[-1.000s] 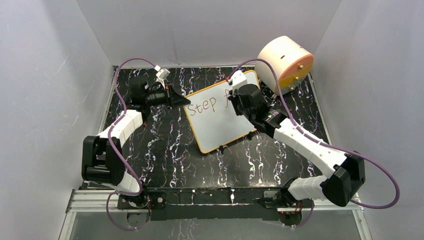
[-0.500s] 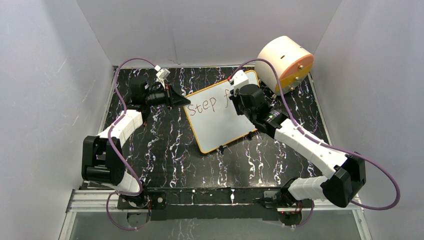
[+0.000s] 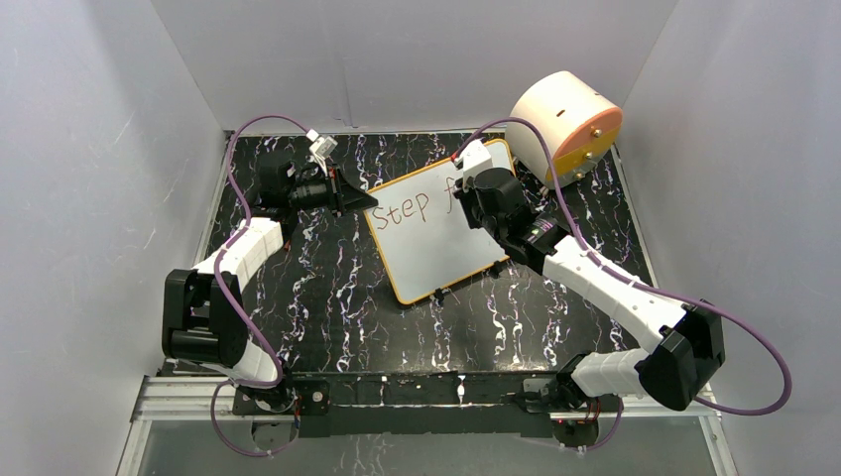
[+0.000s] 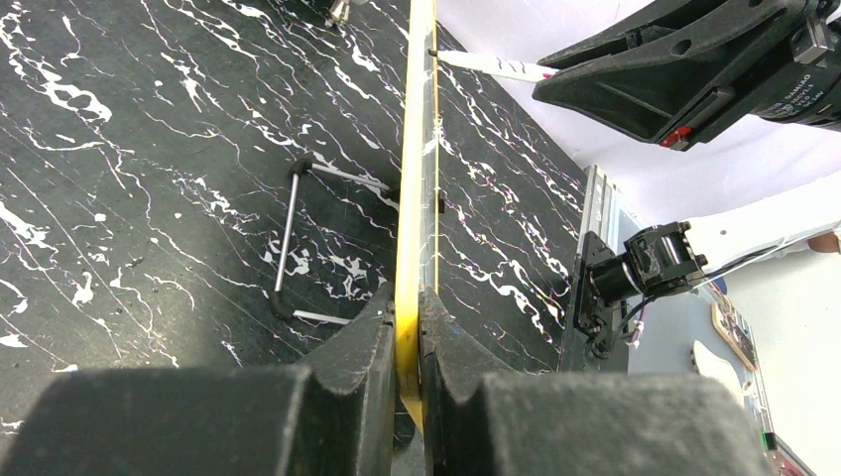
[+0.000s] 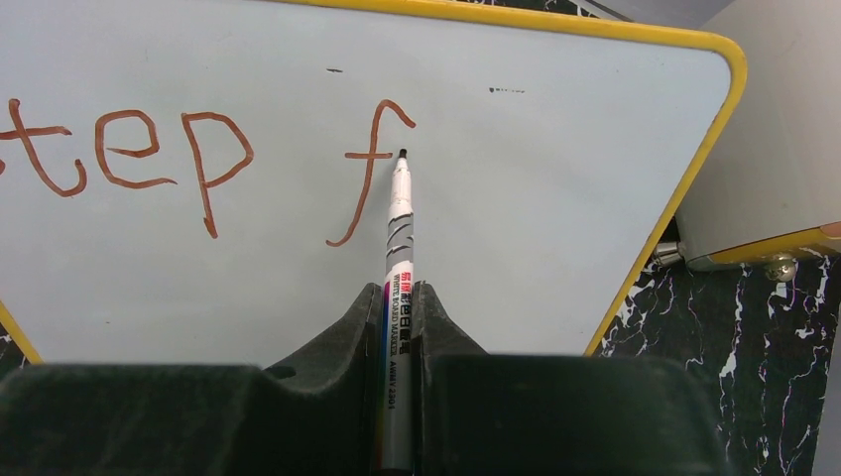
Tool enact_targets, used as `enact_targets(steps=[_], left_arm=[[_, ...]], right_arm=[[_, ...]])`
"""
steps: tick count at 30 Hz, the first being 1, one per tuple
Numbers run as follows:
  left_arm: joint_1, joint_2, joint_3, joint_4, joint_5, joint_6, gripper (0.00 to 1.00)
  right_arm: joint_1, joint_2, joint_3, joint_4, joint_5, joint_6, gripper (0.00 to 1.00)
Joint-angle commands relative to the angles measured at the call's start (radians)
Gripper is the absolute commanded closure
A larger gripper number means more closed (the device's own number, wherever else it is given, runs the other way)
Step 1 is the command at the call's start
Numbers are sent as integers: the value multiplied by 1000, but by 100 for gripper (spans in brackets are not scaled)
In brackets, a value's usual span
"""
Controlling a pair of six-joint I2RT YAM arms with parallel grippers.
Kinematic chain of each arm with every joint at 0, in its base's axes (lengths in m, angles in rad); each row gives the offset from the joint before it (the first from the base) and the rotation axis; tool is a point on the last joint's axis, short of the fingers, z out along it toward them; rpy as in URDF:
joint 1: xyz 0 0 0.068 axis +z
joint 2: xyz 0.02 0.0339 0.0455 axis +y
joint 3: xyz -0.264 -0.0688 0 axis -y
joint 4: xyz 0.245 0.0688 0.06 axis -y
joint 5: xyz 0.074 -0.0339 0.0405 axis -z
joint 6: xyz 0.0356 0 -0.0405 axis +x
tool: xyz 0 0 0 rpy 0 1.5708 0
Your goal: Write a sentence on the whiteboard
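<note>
The whiteboard (image 3: 436, 243) with its orange-yellow frame lies tilted at the table's middle. It reads "Step f" in reddish-brown marker (image 3: 417, 206); the letters show close up in the right wrist view (image 5: 198, 159). My left gripper (image 3: 363, 200) is shut on the board's left edge, seen edge-on in the left wrist view (image 4: 415, 178). My right gripper (image 3: 468, 193) is shut on a whiteboard marker (image 5: 399, 297), its tip touching the board at the right end of the crossbar of the "f" (image 5: 369, 169).
A round peach-and-orange drum (image 3: 565, 124) stands at the back right, close to the board's far corner. A black clip foot (image 4: 293, 238) sticks out beneath the board. White walls enclose the black marbled table (image 3: 327, 297) on three sides.
The right gripper has barely moved; the marker tip stays by the "f". The left arm and the board are unmoved.
</note>
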Motion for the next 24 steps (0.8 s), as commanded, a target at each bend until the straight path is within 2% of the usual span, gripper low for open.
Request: enact_targets(steps=[1, 12, 24], left_arm=[[-37, 57, -38, -136, -61, 71, 100], [-37, 57, -37, -138, -61, 71, 100], [-37, 58, -37, -139, -61, 71, 100]], right_arm=[[-7, -3, -1, 18, -28, 4, 100], [-6, -20, -19, -40, -48, 7, 100], [-8, -28, -37, -44, 28, 7, 100]])
